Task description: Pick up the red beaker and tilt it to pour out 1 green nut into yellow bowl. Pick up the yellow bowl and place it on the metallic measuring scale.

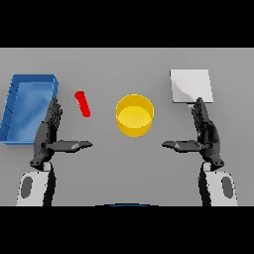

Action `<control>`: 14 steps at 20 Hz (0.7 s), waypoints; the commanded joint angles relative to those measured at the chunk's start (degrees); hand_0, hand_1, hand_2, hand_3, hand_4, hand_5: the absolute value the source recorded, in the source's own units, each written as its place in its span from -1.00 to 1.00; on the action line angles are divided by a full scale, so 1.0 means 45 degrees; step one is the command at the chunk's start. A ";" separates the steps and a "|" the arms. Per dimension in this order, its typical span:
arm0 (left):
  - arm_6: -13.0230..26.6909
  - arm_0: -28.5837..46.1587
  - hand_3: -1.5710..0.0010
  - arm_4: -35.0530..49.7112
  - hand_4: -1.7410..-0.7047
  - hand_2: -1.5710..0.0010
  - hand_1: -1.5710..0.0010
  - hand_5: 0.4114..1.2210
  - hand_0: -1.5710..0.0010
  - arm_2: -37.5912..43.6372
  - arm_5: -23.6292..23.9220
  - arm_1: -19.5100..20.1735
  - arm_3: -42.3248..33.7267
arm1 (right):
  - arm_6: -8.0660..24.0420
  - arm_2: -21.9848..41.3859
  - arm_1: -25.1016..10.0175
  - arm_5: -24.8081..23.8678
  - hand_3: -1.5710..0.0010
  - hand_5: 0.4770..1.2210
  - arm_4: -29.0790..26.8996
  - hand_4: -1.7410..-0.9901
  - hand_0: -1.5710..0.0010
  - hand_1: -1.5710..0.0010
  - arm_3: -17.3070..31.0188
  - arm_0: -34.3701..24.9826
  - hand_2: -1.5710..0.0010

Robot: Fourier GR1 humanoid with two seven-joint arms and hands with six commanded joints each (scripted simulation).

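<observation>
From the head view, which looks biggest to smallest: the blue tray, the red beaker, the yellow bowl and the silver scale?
1. Blue tray
2. Metallic scale and yellow bowl: too alike to rank.
3. Red beaker, clearly smallest.

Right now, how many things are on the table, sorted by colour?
Blue: 1, the blue tray
Red: 1, the red beaker
Yellow: 1, the yellow bowl
Silver-white: 1, the metallic measuring scale
Total: 4
</observation>
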 commanded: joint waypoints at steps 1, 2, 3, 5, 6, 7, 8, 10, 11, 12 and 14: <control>-0.0013 0.0021 1.00 0.0004 0.16 1.00 1.00 -0.39 1.00 -0.0005 0.0006 -0.0002 -0.0016 | 0.0008 0.0008 0.0015 -0.0022 1.00 -0.73 0.0005 0.78 1.00 1.00 0.0008 -0.0016 1.00; -0.0031 0.0057 1.00 0.0005 0.16 1.00 1.00 -0.39 1.00 -0.0016 -0.0002 -0.0002 -0.0042 | 0.0017 0.0023 0.0034 -0.0038 1.00 -0.73 0.0023 0.78 1.00 1.00 0.0024 -0.0039 1.00; -0.0045 0.0101 1.00 0.0004 0.16 1.00 1.00 -0.39 1.00 -0.0030 -0.0012 -0.0002 -0.0074 | 0.0029 0.0040 0.0058 -0.0059 1.00 -0.73 0.0045 0.78 1.00 1.00 0.0043 -0.0066 1.00; -0.0068 0.0197 1.00 0.0001 0.16 1.00 1.00 -0.39 1.00 -0.0059 -0.0029 -0.0004 -0.0152 | 0.0048 0.0072 0.0111 -0.0108 1.00 -0.73 0.0097 0.78 1.00 1.00 0.0087 -0.0126 1.00; -0.0038 0.0216 1.00 -0.0019 0.16 1.00 1.00 -0.39 1.00 -0.0129 -0.0033 -0.0041 -0.0243 | 0.0093 0.0123 0.0176 -0.0142 1.00 -0.73 0.0140 0.78 1.00 1.00 0.0111 -0.0196 1.00; -0.0357 0.0851 1.00 -0.0650 0.16 1.00 1.00 -0.39 1.00 -0.0638 -0.0223 0.0426 -0.1064 | -0.0687 0.0677 -0.0367 -0.0557 1.00 -0.73 0.1593 0.78 1.00 1.00 -0.0329 0.0082 1.00; -0.0727 0.1557 1.00 -0.1175 0.15 1.00 1.00 -0.39 1.00 -0.1119 -0.0335 0.0599 -0.1684 | -0.1252 0.1088 -0.0596 -0.0803 1.00 -0.73 0.2505 0.78 1.00 1.00 -0.0650 0.0467 1.00; -0.0079 0.1846 1.00 -0.1555 0.16 1.00 1.00 -0.38 1.00 -0.1469 -0.0356 0.0839 -0.2580 | -0.1055 0.1677 -0.0694 -0.1125 1.00 -0.73 0.3663 0.80 1.00 1.00 -0.1234 0.0728 1.00; 0.0248 0.1896 1.00 -0.1763 0.16 1.00 1.00 -0.39 1.00 -0.1654 -0.0345 0.0840 -0.2737 | -0.1011 0.1677 -0.0781 -0.1072 1.00 -0.72 0.3677 0.79 1.00 1.00 -0.1349 0.0768 1.00; 0.0406 0.1957 1.00 -0.1812 0.17 1.00 1.00 -0.39 1.00 -0.1706 -0.0348 0.0853 -0.2848 | -0.1101 0.1731 -0.0788 -0.1029 1.00 -0.71 0.3686 0.75 1.00 1.00 -0.1454 0.0853 1.00; 0.0787 0.1868 1.00 -0.1752 0.16 1.00 1.00 -0.40 1.00 -0.1643 -0.0453 0.0997 -0.2840 | -0.1135 0.1711 -0.0780 -0.0828 1.00 -0.67 0.3452 0.66 1.00 1.00 -0.1385 0.0953 1.00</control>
